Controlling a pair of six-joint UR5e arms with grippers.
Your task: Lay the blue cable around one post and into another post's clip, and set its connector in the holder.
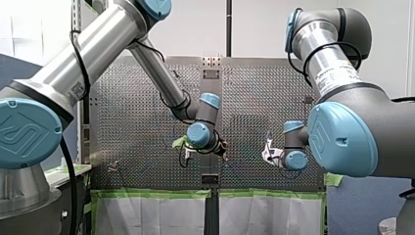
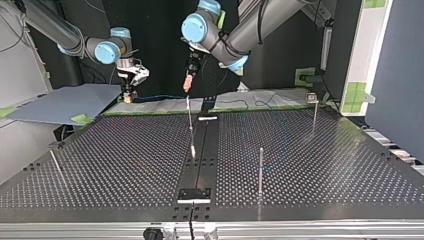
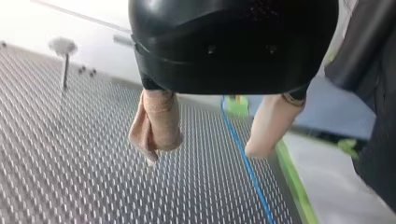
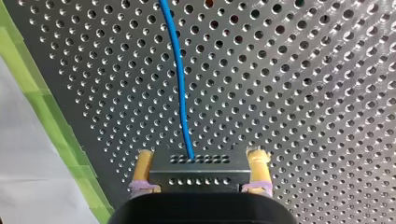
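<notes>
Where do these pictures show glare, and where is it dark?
Front view: light streaks shine along my left arm's silver metal tube. Top view: dark behind the arms; the black perforated table mirrors a thin metal post. Left wrist view: bright white wash beyond the table's edge.

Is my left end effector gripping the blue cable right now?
No: in the left wrist view my left end effector has its fingers apart, and the blue cable lies on the table below them, untouched.
</notes>
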